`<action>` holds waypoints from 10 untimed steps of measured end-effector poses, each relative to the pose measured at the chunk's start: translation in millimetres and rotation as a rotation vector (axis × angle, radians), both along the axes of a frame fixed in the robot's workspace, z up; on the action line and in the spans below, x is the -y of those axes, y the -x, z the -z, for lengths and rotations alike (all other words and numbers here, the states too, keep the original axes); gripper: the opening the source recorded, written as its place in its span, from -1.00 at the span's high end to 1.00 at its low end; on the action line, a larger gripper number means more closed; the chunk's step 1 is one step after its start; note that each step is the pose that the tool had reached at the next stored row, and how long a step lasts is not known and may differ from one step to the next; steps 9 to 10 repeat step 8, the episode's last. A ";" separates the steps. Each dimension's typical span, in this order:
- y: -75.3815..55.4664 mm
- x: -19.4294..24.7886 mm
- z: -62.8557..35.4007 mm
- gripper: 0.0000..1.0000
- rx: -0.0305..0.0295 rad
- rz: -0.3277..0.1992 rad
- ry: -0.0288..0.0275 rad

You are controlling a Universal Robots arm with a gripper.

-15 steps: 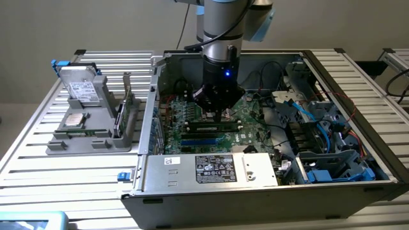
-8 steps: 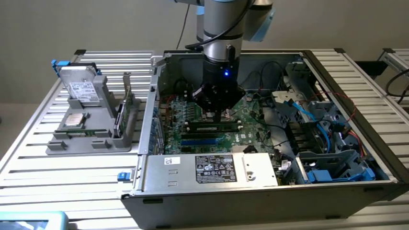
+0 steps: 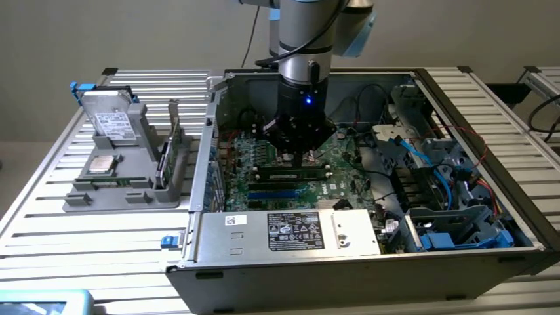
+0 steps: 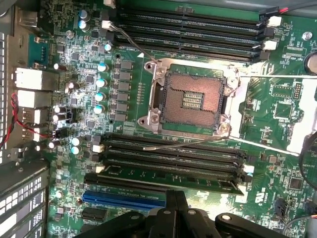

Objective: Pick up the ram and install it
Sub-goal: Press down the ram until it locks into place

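**Jaws clenched over memory slots inside open computer case**

Exterior view: robot arm [image 3: 306, 39] reached down into an open computer case [image 3: 350, 275] lying on a slatted metal table [image 3: 96, 243]. Its gripper [image 3: 296, 156] hung low over the green motherboard [image 3: 262, 161], jaws clenched, their tips just above a row of black slots. The ram [image 3: 292, 176], a slim green stick with dark chips, lay lengthwise in one of those slots directly beneath the jaws; whether the tips touched it could not be told. A blue slot [image 3: 275, 194] ran just in front of it. A silver power supply [image 3: 289, 231] with a white label filled the case's near edge, and blue and black cables [image 3: 411, 157] crowded the exterior view's right. To the exterior view's left, outside the case, a grey holder [image 3: 122, 187] carried a hard drive [image 3: 112, 121], a square silver processor chip [image 3: 102, 165] and a larger card [image 3: 170, 147] standing on edge.

Wrist view: the camera looked straight onto the motherboard [image 4: 277, 99]. An empty processor socket [image 4: 190, 98] with a metal frame sat in the middle, with banks of black memory slots [image 4: 168, 153] on two sides of it. The ram [image 4: 168, 179] sat in the slot of the bank closest to the gripper's dark body [image 4: 173, 218], beside a blue slot [image 4: 124, 199]. Silver-topped capacitors [image 4: 101, 82] stood in a line beside the socket.
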State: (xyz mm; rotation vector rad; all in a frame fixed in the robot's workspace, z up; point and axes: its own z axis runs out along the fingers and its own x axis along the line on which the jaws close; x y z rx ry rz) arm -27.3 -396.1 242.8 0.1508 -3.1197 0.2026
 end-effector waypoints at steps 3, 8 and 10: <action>0.1 0.0 0.0 0.79 0.0011 0.018 0.0004; 0.0 0.0 0.0 0.79 0.0013 0.018 0.0003; 0.0 0.0 0.0 0.79 0.0013 0.018 0.0003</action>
